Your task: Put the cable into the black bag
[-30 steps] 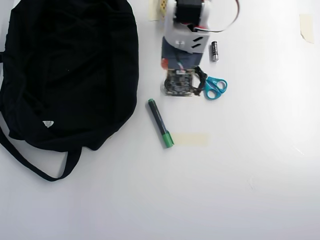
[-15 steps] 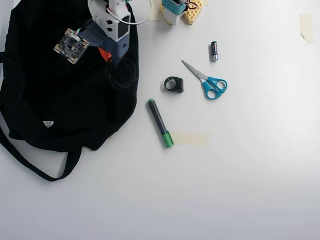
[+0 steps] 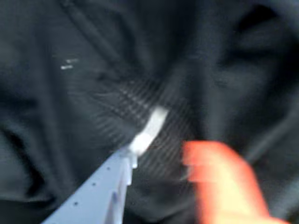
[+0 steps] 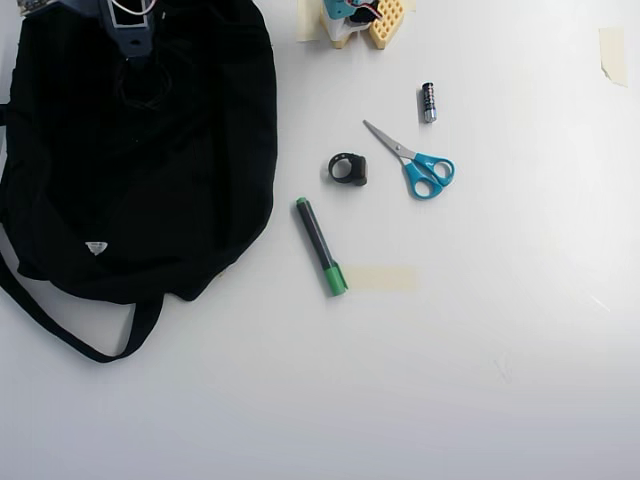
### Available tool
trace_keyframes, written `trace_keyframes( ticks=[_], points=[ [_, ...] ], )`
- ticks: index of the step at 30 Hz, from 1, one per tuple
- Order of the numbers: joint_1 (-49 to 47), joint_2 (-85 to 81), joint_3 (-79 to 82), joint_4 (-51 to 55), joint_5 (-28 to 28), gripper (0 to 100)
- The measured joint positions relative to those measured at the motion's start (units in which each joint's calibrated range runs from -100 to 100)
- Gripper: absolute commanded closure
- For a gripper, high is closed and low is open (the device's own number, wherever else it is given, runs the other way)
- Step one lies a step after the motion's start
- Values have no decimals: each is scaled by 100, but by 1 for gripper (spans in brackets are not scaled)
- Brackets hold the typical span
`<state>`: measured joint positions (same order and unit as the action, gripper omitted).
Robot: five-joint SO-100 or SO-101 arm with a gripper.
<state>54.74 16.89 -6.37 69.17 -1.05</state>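
Note:
The black bag (image 4: pixel 150 200) lies at the left of the overhead view and fills the blurred wrist view (image 3: pixel 70 56). My gripper (image 4: pixel 135 55) hangs over the bag's upper part. Just below it the thin black cable (image 4: pixel 140 85) shows faintly as a loop against the fabric. In the wrist view the cable (image 3: pixel 163 154) is a dark striped blur between the grey-blue finger (image 3: pixel 140 140) and the orange finger (image 3: pixel 210 172), which are starting to open. My gripper (image 3: pixel 170 135) is right above the bag's folds.
To the right of the bag, on the white table, lie a green-capped marker (image 4: pixel 320 245), a small black ring piece (image 4: pixel 347 168), blue-handled scissors (image 4: pixel 420 165), a battery (image 4: pixel 428 102) and a tape strip (image 4: pixel 380 278). The arm's base (image 4: pixel 355 20) stands at the top edge.
The gripper swung left from beside the scissors, carrying the cable, and now hangs over the upper left part of the bag. The other table items stayed put.

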Motion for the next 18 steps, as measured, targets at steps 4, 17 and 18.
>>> trace_keyframes(
  ticks=[4, 17, 18],
  points=[
    [-456, -274, 0, 464, -68, 71],
    [-4835, -3611, 0, 1795, -327, 95],
    [-5180, -3728, 0, 1906, -327, 98]
  ],
)
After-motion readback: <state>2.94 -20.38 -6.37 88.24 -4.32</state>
